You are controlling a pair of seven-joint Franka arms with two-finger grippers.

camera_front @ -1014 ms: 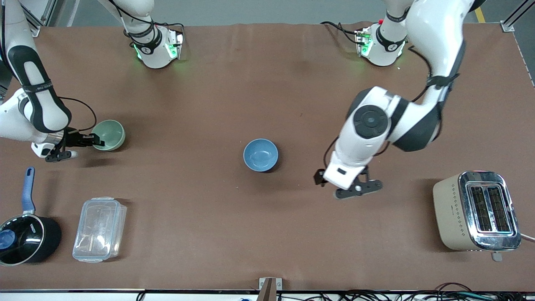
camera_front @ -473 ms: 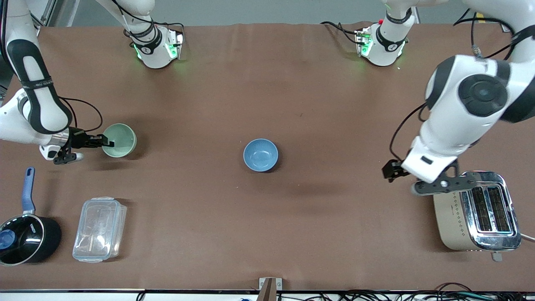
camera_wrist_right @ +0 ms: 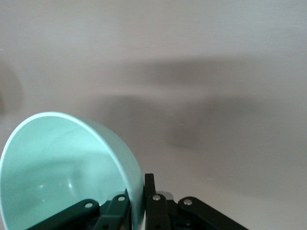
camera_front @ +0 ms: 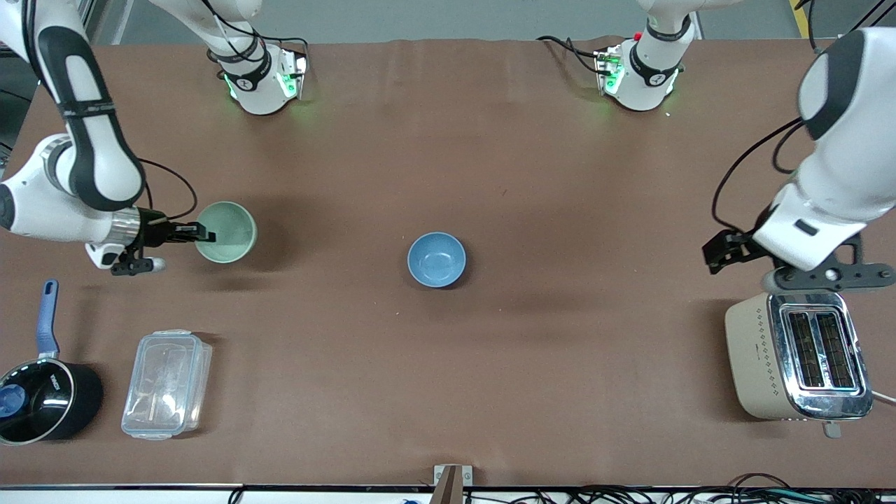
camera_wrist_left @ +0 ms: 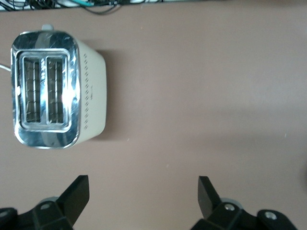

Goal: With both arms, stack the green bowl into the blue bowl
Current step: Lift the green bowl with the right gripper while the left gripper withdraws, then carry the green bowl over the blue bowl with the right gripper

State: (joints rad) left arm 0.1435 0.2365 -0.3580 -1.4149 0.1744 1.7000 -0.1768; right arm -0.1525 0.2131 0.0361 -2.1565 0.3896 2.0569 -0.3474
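The pale green bowl (camera_front: 227, 232) hangs above the table toward the right arm's end, held by its rim. My right gripper (camera_front: 204, 233) is shut on that rim; in the right wrist view the bowl (camera_wrist_right: 62, 167) has one finger inside and one outside its wall, at my right gripper (camera_wrist_right: 139, 201). The blue bowl (camera_front: 437, 260) sits upright and empty in the middle of the table. My left gripper (camera_front: 815, 278) is open and empty above the table beside the toaster; in the left wrist view my left gripper (camera_wrist_left: 144, 196) shows spread fingers over bare mat.
A beige and chrome toaster (camera_front: 798, 353) stands at the left arm's end, also in the left wrist view (camera_wrist_left: 55, 88). A black saucepan with a blue handle (camera_front: 42, 392) and a clear lidded container (camera_front: 166, 383) sit near the front camera at the right arm's end.
My right gripper has carried the green bowl toward the table's middle. My left arm has swung away from the blue bowl toward its own end, over by the toaster.
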